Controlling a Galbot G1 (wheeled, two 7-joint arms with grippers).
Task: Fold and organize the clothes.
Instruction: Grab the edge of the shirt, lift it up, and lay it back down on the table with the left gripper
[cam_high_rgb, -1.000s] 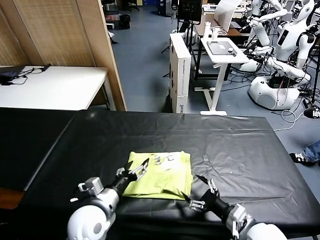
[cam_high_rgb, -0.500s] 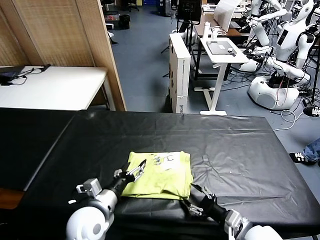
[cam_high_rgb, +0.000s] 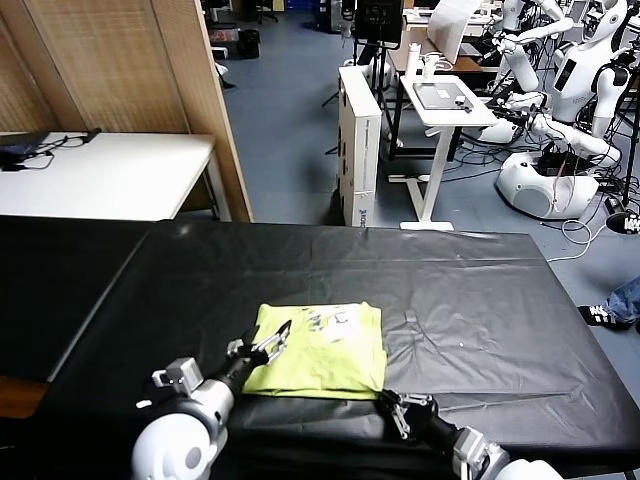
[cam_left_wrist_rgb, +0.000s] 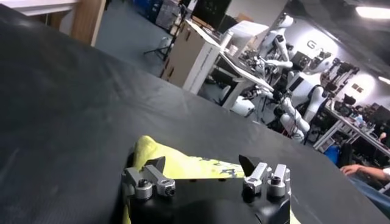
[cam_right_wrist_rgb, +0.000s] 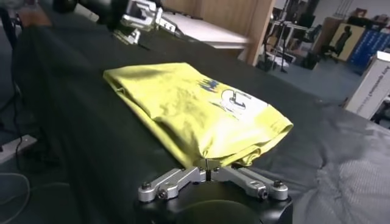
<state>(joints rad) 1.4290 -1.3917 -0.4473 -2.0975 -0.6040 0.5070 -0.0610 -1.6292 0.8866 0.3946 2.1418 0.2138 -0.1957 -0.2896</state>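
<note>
Broadly, a black-covered table (cam_high_rgb: 480, 300) fills the near half of the head view, and the lime T-shirt (cam_high_rgb: 320, 350) lies on it as a folded rectangle close to the near edge, about six o'clock from the table's middle, whitish print side up. The fold looks largely done, so what remains is probably tidying or shifting the bundle.

At roughly nine o'clock from the shirt, the left gripper (cam_high_rgb: 268, 343) hovers over the middle of the shirt's left edge with its fingers spread wide and nothing between them; it seems placed to steady or take that side when needed.

At about five o'clock, the right gripper (cam_right_wrist_rgb: 209, 171) sits low at the table's front edge. In the right wrist view its fingertips meet just beside the shirt's near corner and appear to hold nothing.

On the shirt, the print (cam_right_wrist_rgb: 234, 100) shows blue and dark marks on a white patch; its lettering cannot be read.
</note>
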